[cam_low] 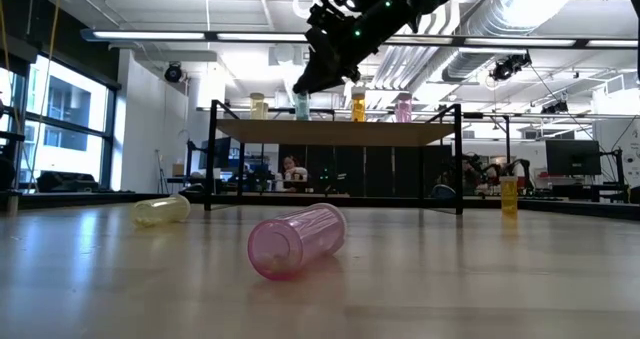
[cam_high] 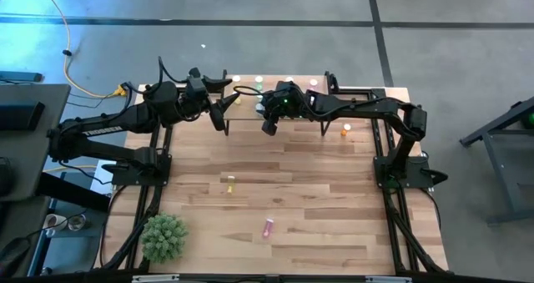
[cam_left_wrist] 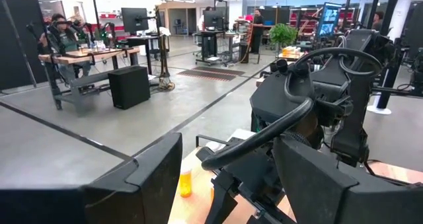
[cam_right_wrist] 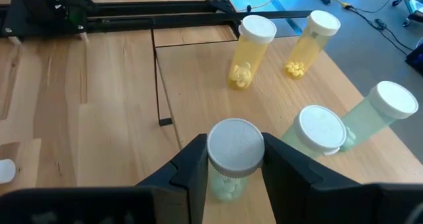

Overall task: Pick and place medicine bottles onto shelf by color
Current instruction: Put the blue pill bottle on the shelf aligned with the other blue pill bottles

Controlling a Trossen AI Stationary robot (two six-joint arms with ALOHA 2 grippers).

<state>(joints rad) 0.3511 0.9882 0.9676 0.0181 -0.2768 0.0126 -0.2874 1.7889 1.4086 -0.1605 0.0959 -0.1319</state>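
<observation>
The shelf stands at the table's far middle. On it stand two yellow bottles, two pale green ones and, in the low view, a pink one. My right gripper is over the shelf, shut on another pale green bottle with a white cap. Just left of it, my left gripper hovers level and open with nothing between its fingers. On the table a pink bottle and a yellow one lie on their sides. An orange one stands upright. My right gripper pinches the green bottle between its two fingers, on the body just below the white cap. The fingers slant down at it from the table's right. The bottle is upright; in the low view its base meets the shelf board.
The shelf's thin black legs stand on the table under the board. A green spiky plant sits at the near left corner. The two arms are close together over the shelf's left half.
</observation>
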